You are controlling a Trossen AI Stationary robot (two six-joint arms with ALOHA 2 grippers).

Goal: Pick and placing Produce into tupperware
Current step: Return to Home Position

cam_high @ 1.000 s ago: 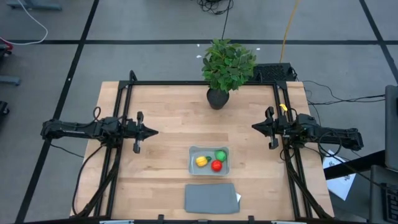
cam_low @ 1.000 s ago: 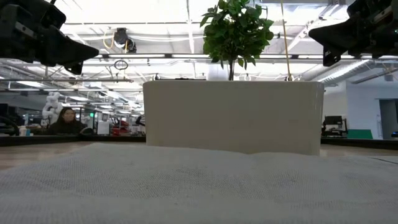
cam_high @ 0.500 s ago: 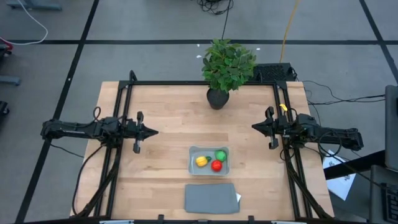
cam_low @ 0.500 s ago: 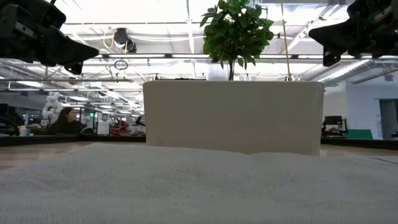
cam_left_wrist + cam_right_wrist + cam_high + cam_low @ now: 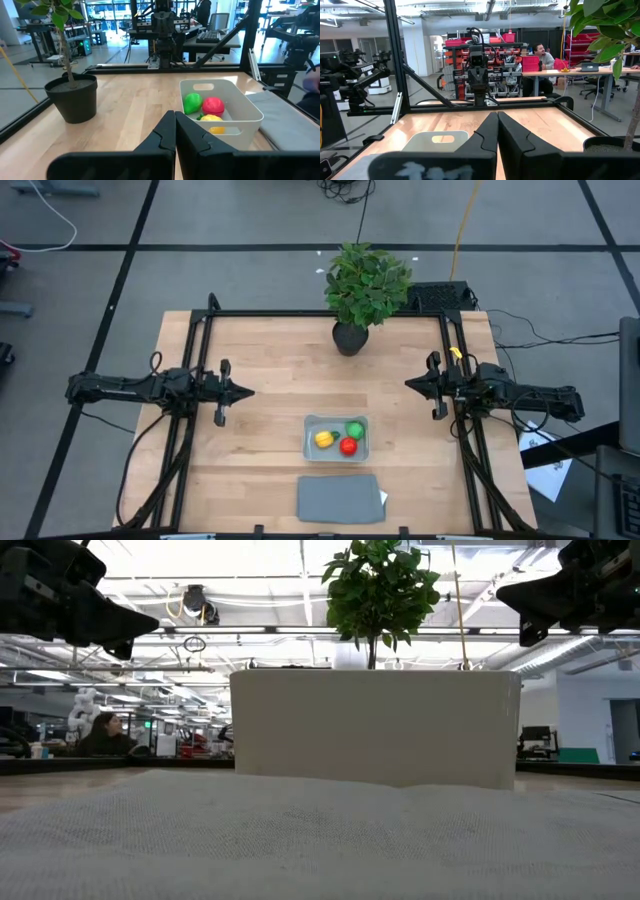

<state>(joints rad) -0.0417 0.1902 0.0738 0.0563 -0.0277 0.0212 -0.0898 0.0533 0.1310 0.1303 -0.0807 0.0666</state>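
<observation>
Nothing has moved in the last second. The left claw (image 5: 243, 391) and right claw (image 5: 412, 384) are both closed and empty, out at the sides of the counter (image 5: 270, 360). The red piece (image 5: 348, 446), green piece (image 5: 355, 429) and yellow piece (image 5: 324, 439) all sit inside the tupperware (image 5: 309, 438). The job looks done.

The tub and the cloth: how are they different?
The tub is pale with raised walls; the cloth is darker and flat. The tub holds three produce pieces; the cloth holds none. The cloth looks wider than the tub. Both are greyish rounded rectangles on the table.
</observation>
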